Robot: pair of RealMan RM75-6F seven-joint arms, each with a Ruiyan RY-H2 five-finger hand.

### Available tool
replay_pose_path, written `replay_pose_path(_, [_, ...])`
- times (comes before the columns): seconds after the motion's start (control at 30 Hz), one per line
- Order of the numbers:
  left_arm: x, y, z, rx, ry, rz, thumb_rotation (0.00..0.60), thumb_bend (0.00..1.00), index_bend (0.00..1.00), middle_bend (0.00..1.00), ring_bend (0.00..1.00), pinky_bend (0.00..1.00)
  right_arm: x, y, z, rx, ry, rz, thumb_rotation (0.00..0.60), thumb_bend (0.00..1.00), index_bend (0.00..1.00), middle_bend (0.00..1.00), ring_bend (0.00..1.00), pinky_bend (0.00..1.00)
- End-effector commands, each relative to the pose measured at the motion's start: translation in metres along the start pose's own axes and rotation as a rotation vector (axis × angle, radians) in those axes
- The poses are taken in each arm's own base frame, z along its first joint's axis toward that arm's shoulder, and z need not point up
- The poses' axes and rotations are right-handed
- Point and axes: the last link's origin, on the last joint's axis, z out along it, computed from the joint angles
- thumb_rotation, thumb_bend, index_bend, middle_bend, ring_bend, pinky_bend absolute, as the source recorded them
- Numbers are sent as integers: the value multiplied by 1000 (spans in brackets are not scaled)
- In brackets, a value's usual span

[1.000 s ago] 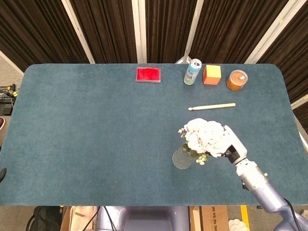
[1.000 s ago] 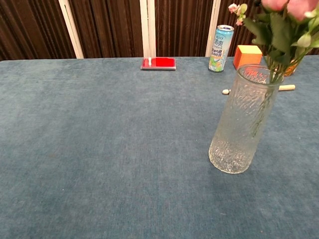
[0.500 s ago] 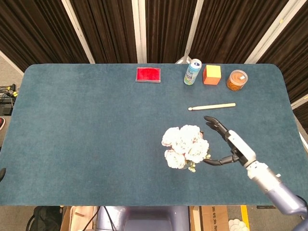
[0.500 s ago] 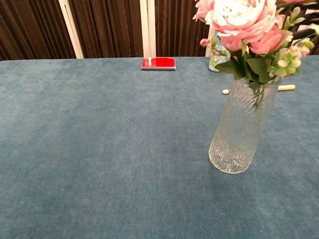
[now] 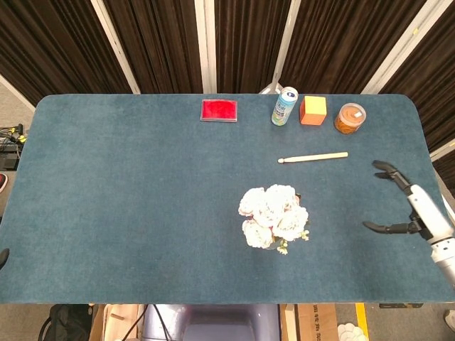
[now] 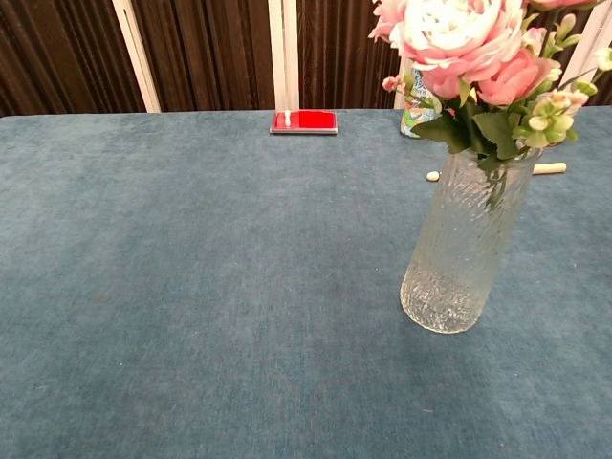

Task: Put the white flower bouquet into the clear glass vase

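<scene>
The white and pink flower bouquet (image 5: 274, 215) (image 6: 469, 48) stands upright in the clear textured glass vase (image 6: 462, 249), stems inside it. From above the blooms hide the vase. My right hand (image 5: 409, 202) hovers at the table's right edge, well to the right of the bouquet, fingers spread and holding nothing. It does not show in the chest view. Of my left hand only a fingertip appears, at the left edge of the head view.
Along the far edge lie a red flat box (image 5: 219, 110), a drinks can (image 5: 284, 106), an orange cube (image 5: 313, 110) and an orange-lidded jar (image 5: 350, 118). A wooden stick (image 5: 313, 158) lies between them and the vase.
My right hand let go of the bouquet, which dropped into the vase, then drew away to the right edge of the table with fingers spread.
</scene>
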Motion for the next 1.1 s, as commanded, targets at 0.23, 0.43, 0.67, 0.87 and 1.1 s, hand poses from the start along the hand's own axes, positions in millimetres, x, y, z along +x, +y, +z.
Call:
replay_pose_path(0.23, [2, 0, -1, -7, 9, -6, 600, 348, 139, 0, 0, 60, -40, 52, -42, -98, 284, -669, 600, 46, 142, 105, 107, 0])
replay_pose_path(0.43, [2, -3, 1, 2, 1, -8, 600, 349, 139, 0, 0, 60, -74, 66, -62, -101, 276, -696, 600, 47, 142, 95, 82, 0])
replay_pose_path(0.67, [2, -5, 3, 0, -2, -13, 600, 348, 139, 0, 0, 60, -80, 74, -65, -125, 249, -715, 600, 46, 138, 81, 61, 0])
replay_pose_path(0.87, [0, -7, 9, -7, -10, -21, 600, 348, 139, 0, 0, 60, -79, 72, -69, -122, 263, -724, 600, 46, 137, 81, 59, 0])
replay_pose_path(1.1, [-5, -10, 18, -18, -29, -25, 600, 347, 139, 0, 0, 60, -76, 66, -80, -111, 254, -718, 600, 46, 137, 81, 59, 0])
